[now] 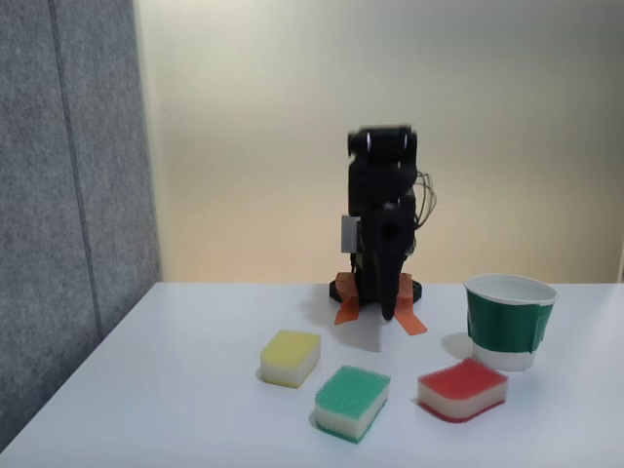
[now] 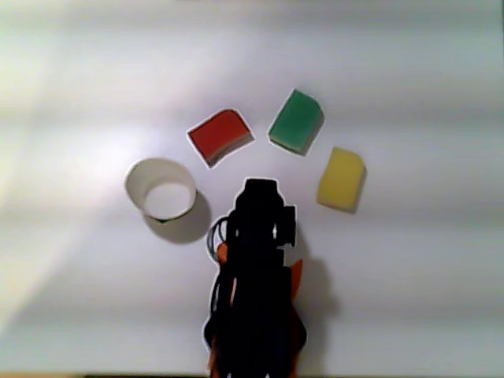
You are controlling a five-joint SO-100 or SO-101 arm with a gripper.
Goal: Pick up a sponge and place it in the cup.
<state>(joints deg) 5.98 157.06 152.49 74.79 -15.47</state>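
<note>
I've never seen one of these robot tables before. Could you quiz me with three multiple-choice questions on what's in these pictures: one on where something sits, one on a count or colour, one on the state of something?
1. In the fixed view, which sponge lies nearest the cup?
A. yellow
B. green-topped
C. red-topped

2. How many sponges lie on the table?
A. two
B. three
C. four

3. What is in the cup right now?
A. nothing
B. a sponge
C. the claw

Answers:
1. C: the red-topped sponge lies just in front of the cup, while the green-topped sponge and the yellow sponge lie further left.
2. B: red, green and yellow ones show on the table in both views.
3. A: from above, the cup's white inside is bare.
</note>
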